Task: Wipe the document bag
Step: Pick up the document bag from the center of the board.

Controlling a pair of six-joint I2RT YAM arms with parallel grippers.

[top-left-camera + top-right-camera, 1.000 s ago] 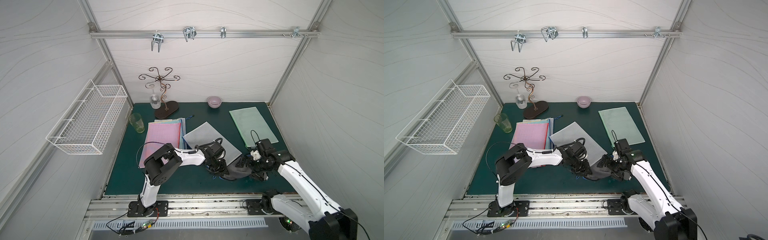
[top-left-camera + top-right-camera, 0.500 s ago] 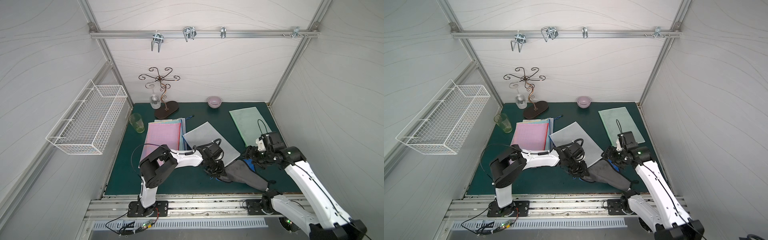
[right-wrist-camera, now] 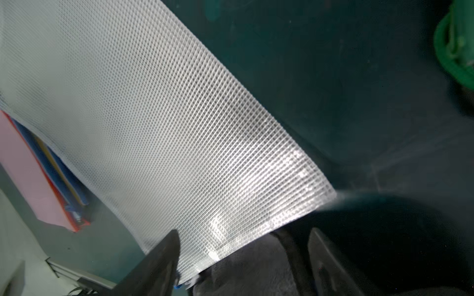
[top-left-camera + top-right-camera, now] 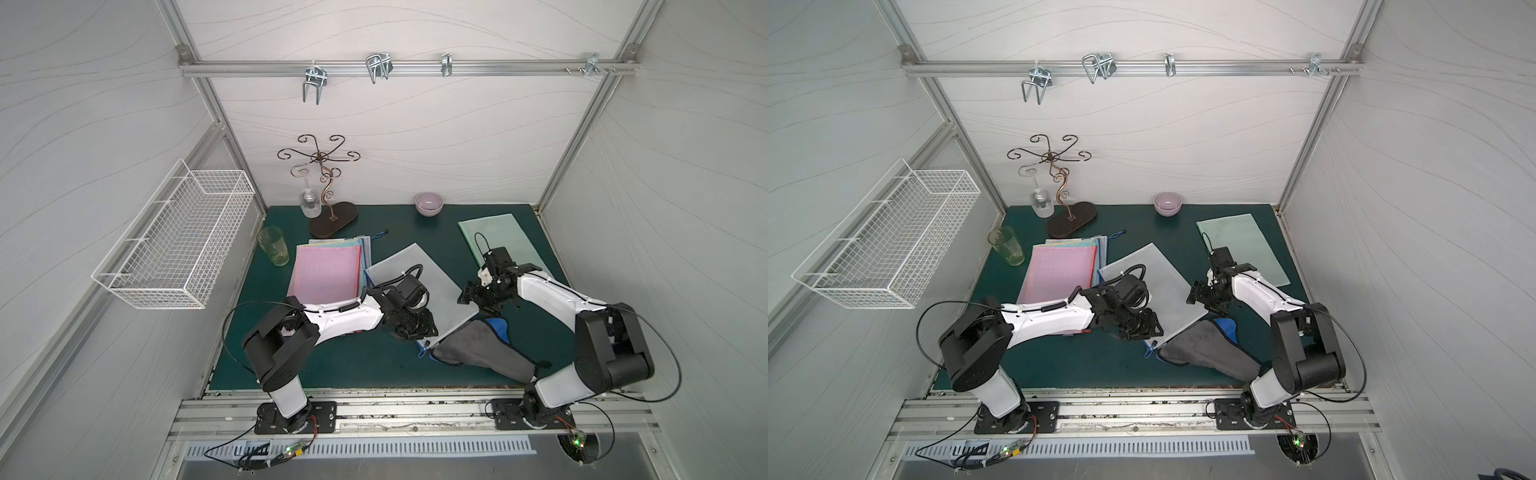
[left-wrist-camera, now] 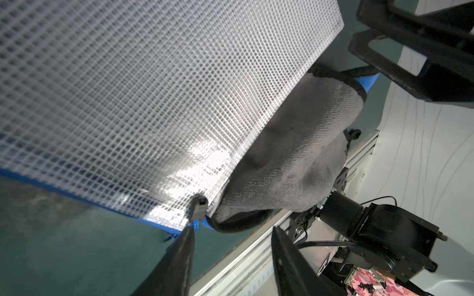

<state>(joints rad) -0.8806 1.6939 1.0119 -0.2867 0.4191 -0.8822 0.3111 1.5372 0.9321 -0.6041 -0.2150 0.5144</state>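
Since a second ago the right claw has drawn away from the dark grey microfibre cloth, moving far and left. It now hangs over the right edge of the white translucent mesh document bag. Its jaws stand apart with nothing clamped; the right wrist view shows the cloth lying below them. The cloth has spread out loose on the dark green bench at the near right. Its far edge is tucked under the bag's near corner, and a blue fold shows on its right side.

The bag lies diagonally at mid-bench, its left corner against the stack of coloured folders with a pink one on top. The left claw has lifted and moved left, and is now over the bag's near-left edge. Its jaws are apart and hold nothing, and one fingertip is just beside the small grey zip pull.
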